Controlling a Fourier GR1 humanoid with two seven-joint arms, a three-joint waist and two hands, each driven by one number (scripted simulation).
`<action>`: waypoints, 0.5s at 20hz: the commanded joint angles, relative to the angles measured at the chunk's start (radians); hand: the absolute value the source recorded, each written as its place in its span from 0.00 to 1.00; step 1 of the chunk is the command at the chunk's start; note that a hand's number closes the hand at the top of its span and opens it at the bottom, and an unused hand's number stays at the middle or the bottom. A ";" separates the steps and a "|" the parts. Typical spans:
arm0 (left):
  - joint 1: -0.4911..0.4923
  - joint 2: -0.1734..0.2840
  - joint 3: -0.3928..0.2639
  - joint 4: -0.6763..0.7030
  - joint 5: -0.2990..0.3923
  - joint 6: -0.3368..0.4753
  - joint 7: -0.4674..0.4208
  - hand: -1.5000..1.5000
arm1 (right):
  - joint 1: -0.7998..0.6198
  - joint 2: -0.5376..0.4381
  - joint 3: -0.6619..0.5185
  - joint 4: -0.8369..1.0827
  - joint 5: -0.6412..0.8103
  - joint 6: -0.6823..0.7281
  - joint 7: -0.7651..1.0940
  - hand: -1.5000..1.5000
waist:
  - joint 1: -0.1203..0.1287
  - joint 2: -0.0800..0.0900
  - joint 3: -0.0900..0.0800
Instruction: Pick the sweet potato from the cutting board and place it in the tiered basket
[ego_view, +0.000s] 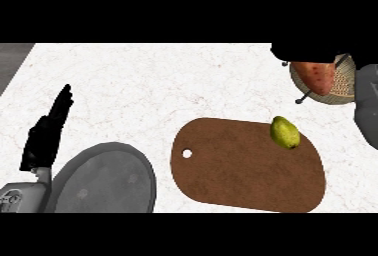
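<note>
My right hand (314, 52) is up at the far right corner of the worktop (148, 85), over the tiered basket (341, 85). It shows only as a dark mass along the top edge of the view, with the sweet potato (314, 76) hanging just under it. I judge the hand is curled round the top end of the potato, since that end disappears into it, though the fingers themselves do not show apart. The reddish tuber points downward, its lower tip inside the woven rim of the basket, so it sits where letting go would put it into the tier and not onto the worktop. Whether it already touches the basket floor I cannot tell.

The cutting board (247, 170) lies nearer to me, brown, with its hanging hole toward the left. The potato is off it; only a yellow-green pear (285, 132) is left on it, near the far right edge, well clear of my arm's path.

My left hand (48, 135) rests at the left edge, fingers straight and pointing up, holding nothing, beside a grey plate (103, 180). It is parked there out of the way, since this carry needs one hand.

The next move, I judge, is to ease lower and release.
</note>
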 joint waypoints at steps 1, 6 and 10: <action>-0.031 -0.018 -0.014 0.038 -0.046 0.011 0.000 0.50 | -0.055 0.035 -0.089 0.019 -0.048 0.068 0.000 1.00 | 0.000 0.001 0.000; -0.016 0.014 0.043 0.012 0.010 -0.042 -0.002 0.50 | 0.012 -0.024 -0.104 0.229 0.028 0.058 -0.304 1.00 | 0.009 0.005 0.000; -0.014 -0.035 0.002 0.037 -0.033 -0.010 -0.033 0.50 | -0.043 -0.049 -0.056 0.330 0.185 0.033 -0.308 1.00 | 0.011 0.007 0.000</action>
